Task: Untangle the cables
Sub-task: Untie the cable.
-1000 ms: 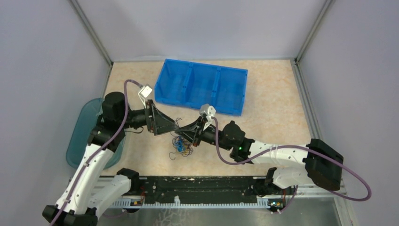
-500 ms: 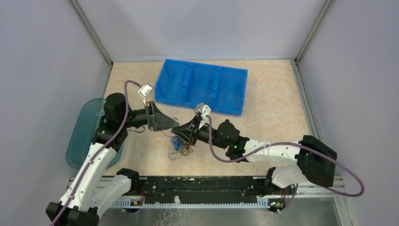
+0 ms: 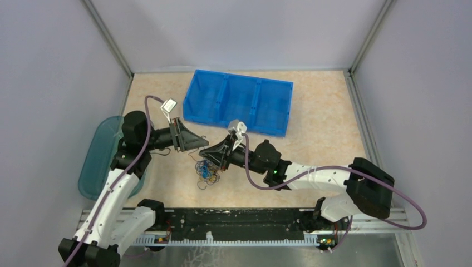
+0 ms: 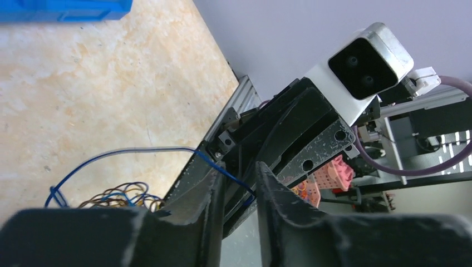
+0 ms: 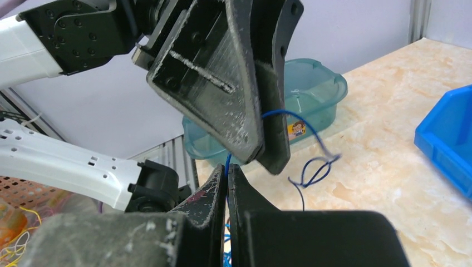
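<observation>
The cables (image 3: pixel 207 171) hang as a small tangle of blue, black and orange loops above the table, below both grippers. My right gripper (image 3: pixel 206 151) is shut on one blue cable (image 5: pixel 227 160), which rises out of its tips (image 5: pixel 227 167). That blue cable (image 4: pixel 139 149) runs from the tangle (image 4: pixel 119 194) and crosses the gap of my left gripper (image 4: pixel 239 169), whose jaws stand a little apart around it without pinching it. In the right wrist view the left gripper (image 5: pixel 266 161) sits tip to tip just above mine, and a blue loop (image 5: pixel 311 167) hangs past it.
A blue three-compartment bin (image 3: pixel 222 119) stands behind the grippers, its corner (image 5: pixel 445 139) at the right of the right wrist view. A teal translucent tub (image 3: pixel 97 156) sits at the table's left edge. The black rail (image 3: pixel 234 225) runs along the near edge.
The left gripper's jaws have narrowed around the blue cable. Both grippers and the right arm have shifted left, and the tangle has moved slightly left with them.
</observation>
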You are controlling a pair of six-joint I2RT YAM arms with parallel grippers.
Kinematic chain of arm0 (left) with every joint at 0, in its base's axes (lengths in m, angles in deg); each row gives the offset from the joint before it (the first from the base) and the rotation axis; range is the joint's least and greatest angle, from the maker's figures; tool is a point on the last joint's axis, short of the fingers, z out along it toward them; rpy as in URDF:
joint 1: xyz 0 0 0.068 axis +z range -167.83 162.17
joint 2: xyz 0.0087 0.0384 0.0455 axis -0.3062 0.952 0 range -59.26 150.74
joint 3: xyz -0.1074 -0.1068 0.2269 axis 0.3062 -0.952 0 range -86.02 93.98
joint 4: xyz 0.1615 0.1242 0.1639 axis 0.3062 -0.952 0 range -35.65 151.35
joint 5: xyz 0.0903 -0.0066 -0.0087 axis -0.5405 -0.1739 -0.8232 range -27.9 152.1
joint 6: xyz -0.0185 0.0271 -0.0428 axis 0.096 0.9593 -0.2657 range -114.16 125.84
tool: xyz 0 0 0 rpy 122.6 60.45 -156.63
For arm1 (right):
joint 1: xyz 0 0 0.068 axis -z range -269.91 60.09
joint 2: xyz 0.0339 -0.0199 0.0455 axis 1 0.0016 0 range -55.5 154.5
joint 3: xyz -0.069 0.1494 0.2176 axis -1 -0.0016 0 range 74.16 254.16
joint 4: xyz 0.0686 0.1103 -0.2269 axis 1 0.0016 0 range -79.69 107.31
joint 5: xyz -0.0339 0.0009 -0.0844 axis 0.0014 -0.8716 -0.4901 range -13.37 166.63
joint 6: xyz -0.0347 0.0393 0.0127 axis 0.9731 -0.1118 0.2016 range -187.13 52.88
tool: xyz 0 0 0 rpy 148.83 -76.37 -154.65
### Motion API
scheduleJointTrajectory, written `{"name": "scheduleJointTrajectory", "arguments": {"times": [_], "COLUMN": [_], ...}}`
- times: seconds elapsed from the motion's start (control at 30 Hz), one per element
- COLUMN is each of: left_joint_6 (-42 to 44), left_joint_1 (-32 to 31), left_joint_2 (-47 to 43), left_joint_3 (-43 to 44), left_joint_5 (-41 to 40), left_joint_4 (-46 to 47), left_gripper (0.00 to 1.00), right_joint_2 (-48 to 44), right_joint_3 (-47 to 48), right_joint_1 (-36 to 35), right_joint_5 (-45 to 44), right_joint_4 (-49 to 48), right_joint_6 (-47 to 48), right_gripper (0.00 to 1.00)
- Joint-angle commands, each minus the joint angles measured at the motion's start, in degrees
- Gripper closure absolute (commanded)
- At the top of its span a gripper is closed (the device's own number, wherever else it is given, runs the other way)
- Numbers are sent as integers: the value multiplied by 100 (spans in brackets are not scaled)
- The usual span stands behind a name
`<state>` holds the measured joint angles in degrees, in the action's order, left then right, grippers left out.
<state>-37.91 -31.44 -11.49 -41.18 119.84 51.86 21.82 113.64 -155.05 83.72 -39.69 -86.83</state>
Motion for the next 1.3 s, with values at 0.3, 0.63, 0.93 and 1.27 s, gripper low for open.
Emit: {"name": "scheduleJointTrajectory", "arguments": {"times": [0.3, 0.63, 0.93, 1.27], "left_joint_6": [-254, -315, -350, -236], "left_joint_1": [90, 90, 87, 87], "left_joint_2": [-74, -94, -59, 30], "left_joint_3": [175, 376, 962, 1564], "left_joint_5": [256, 361, 292, 116], "left_joint_4": [888, 875, 976, 1325], "left_gripper": [100, 100, 100, 100], "right_joint_2": [230, 1048, 1357, 1231], "right_joint_3": [229, 618, 278, -333], "right_joint_1": [-66, -65, -66, -61], "right_joint_5": [514, 839, 745, 552], "right_joint_4": [-794, -1543, -2260, -2372], "right_joint_6": [-533, -1095, -1570, -1591], "right_gripper": [100, 82, 95, 97]}}
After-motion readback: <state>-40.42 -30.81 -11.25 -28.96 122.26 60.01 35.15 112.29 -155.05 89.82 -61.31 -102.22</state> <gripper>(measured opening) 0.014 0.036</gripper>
